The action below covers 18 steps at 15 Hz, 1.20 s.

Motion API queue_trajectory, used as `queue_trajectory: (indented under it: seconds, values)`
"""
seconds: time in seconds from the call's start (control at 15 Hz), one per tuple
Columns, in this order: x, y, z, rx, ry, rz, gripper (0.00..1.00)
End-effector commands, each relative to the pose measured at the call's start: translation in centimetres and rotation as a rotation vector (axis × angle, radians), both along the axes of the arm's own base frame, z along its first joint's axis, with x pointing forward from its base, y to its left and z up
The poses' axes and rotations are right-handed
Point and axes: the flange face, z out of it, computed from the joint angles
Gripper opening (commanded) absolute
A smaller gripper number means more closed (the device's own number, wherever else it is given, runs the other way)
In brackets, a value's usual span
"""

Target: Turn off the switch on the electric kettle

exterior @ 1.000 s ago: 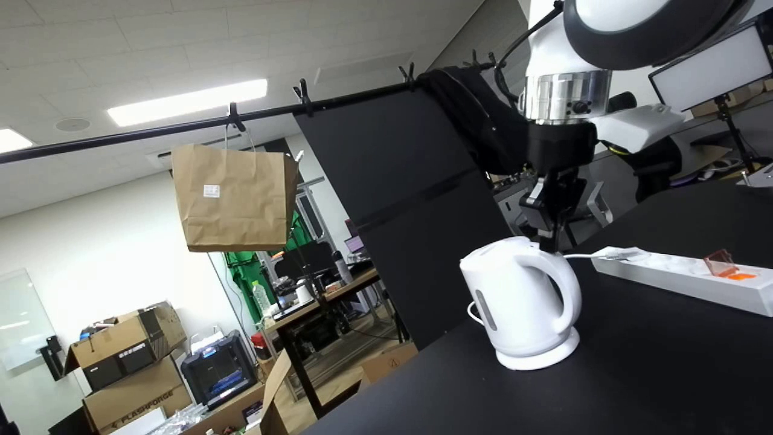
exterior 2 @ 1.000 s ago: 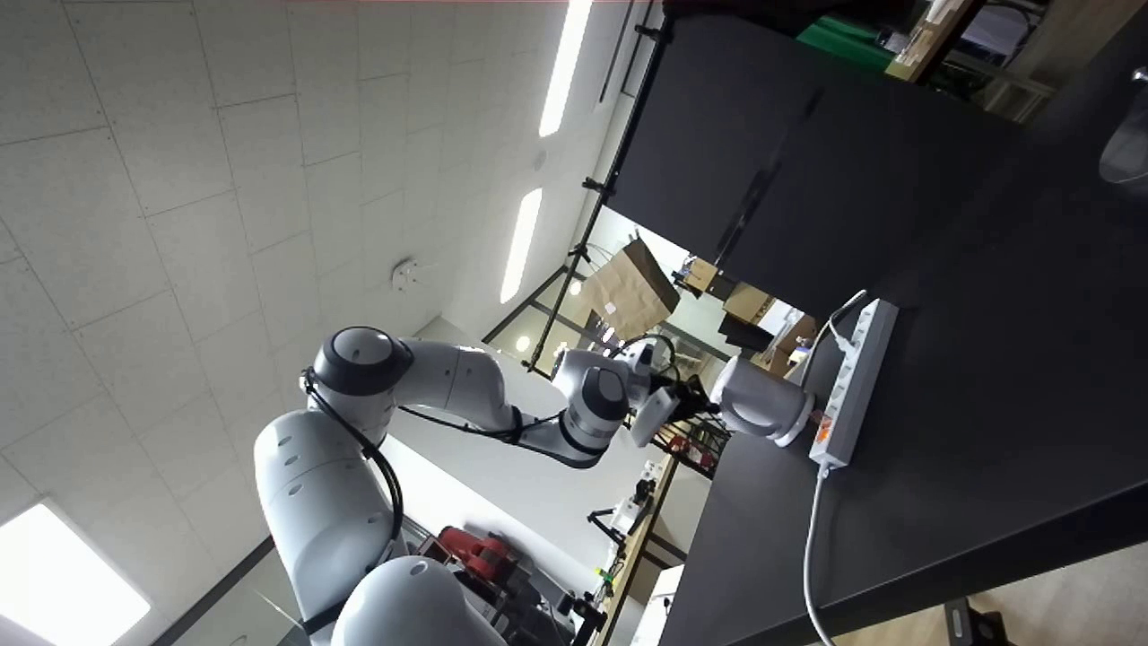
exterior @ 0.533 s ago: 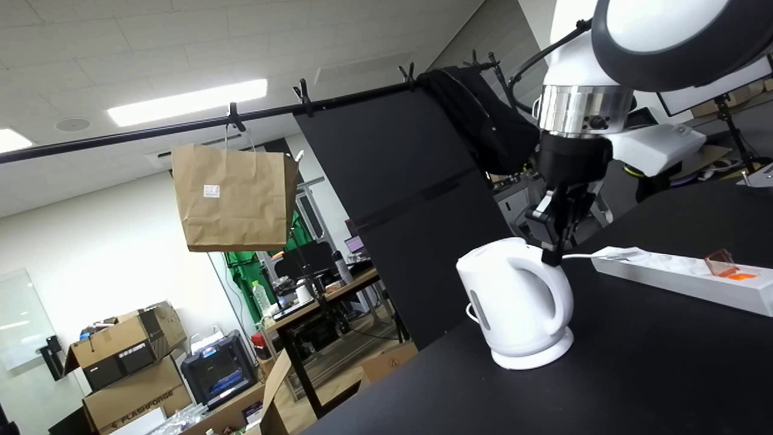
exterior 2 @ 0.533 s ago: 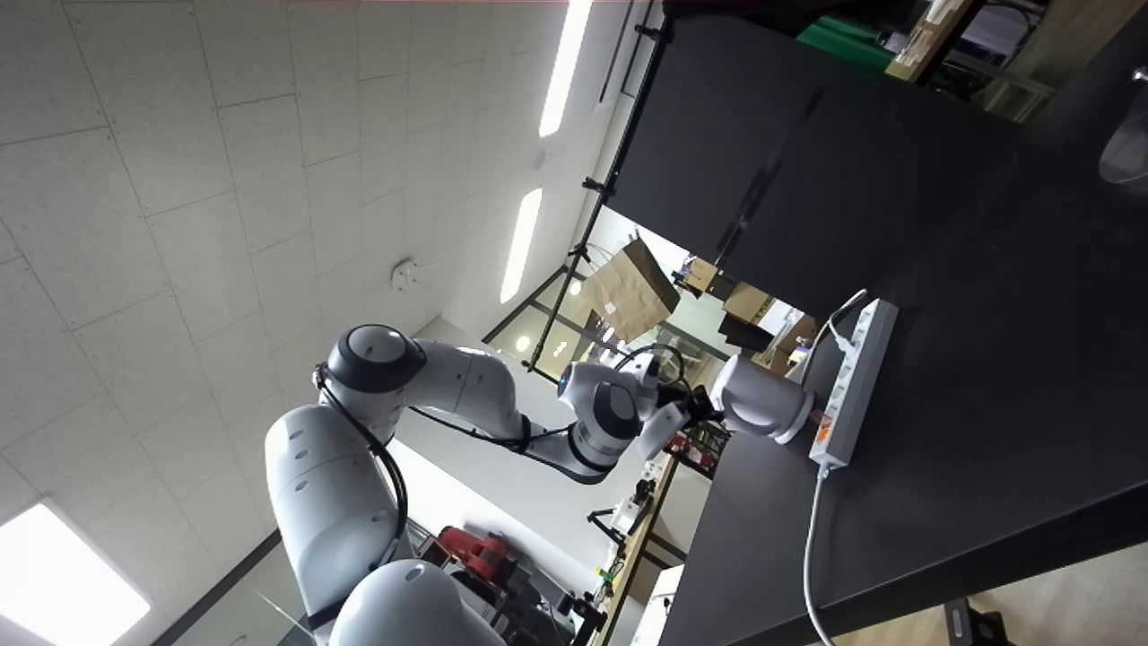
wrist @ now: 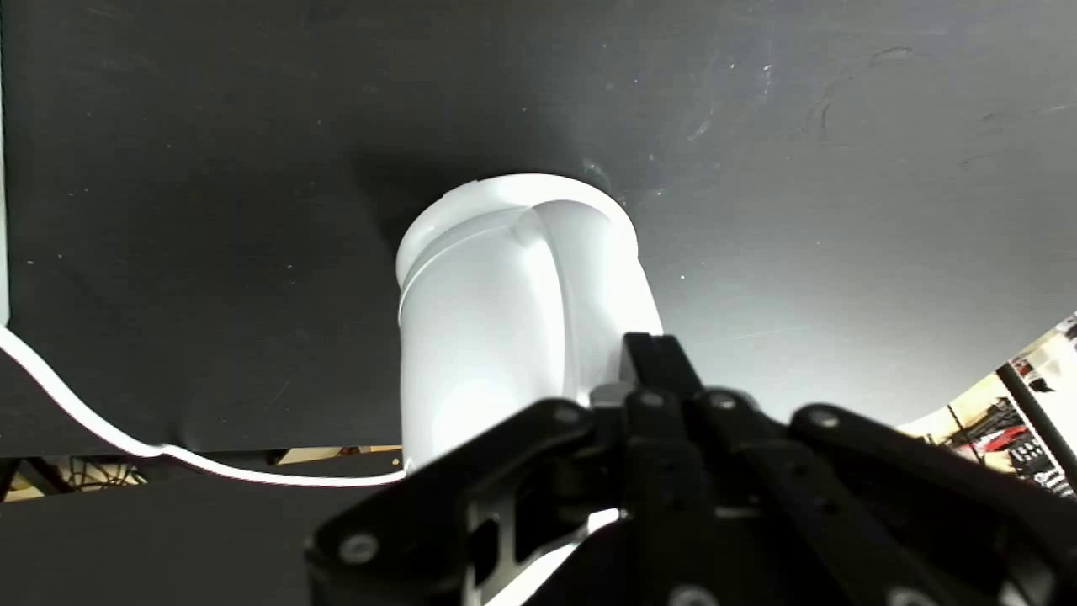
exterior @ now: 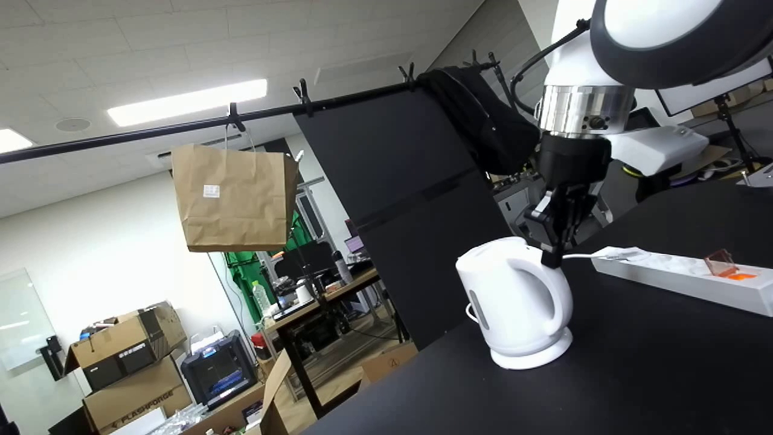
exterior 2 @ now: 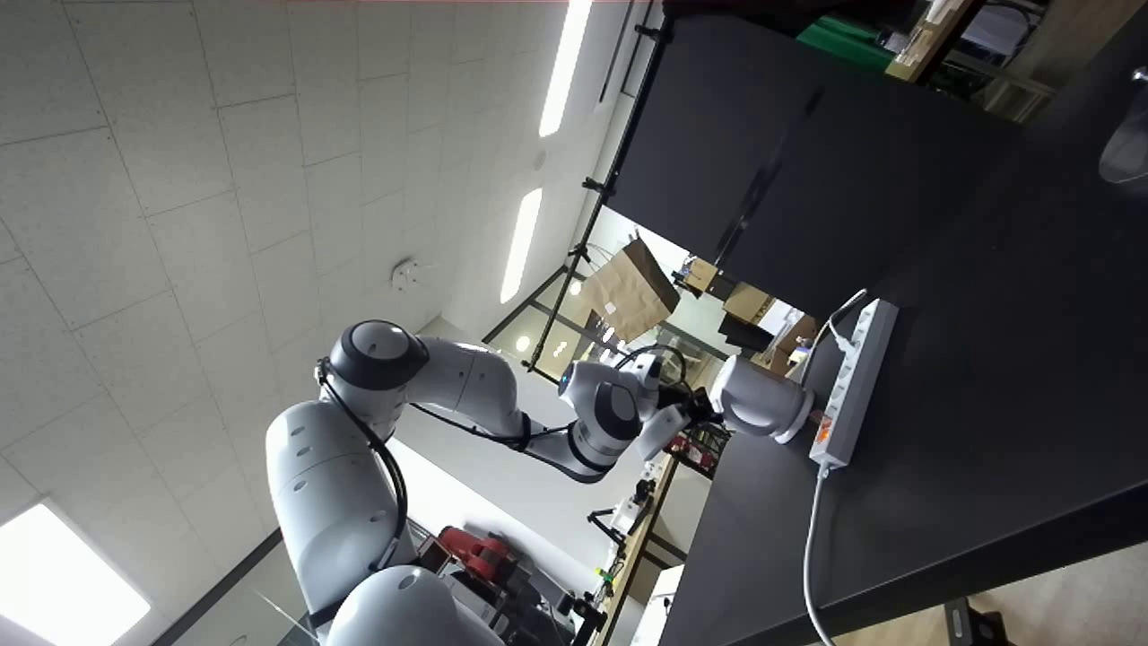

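The kettle point(exterior: 510, 308) stands on the table point(exterior: 604, 380). Atop its handle point(exterior: 563, 302) sits the gripper point(exterior: 552, 258), apparently touching, jaws clenched with nothing seen between them, presumably to make one blunt prod for the switch, which is hidden. A white cord point(wrist: 286, 481) runs from behind the kettle to the strip point(exterior: 682, 280) near it, likely to feed the kettle power. Compared with a second ago, the jaws sit lower and farther out along the kettle's handle, and the kettle has shifted slightly.
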Motion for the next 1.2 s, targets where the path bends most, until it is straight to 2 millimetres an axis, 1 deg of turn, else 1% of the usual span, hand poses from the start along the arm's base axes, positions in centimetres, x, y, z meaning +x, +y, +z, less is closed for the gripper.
queue_trajectory:
  seconds: [0.0,0.13,0.27,0.47,0.67,0.87,1.13]
  values:
    - [0.6,-0.7,0.5,-0.010,0.051,-0.033,0.00]
    - [1.0,-1.2,2.3,-0.036,0.092,-0.035,0.00]
    - [1.3,-1.8,4.7,-0.080,0.118,-0.025,0.00]
    - [1.6,-1.8,8.3,-0.126,0.118,-0.006,0.00]
    - [1.7,-1.4,11.3,-0.155,0.131,0.025,0.00]
    - [1.6,-1.6,12.9,-0.173,0.160,0.036,0.00]
    - [1.6,-1.8,13.5,-0.180,0.199,0.034,0.00]
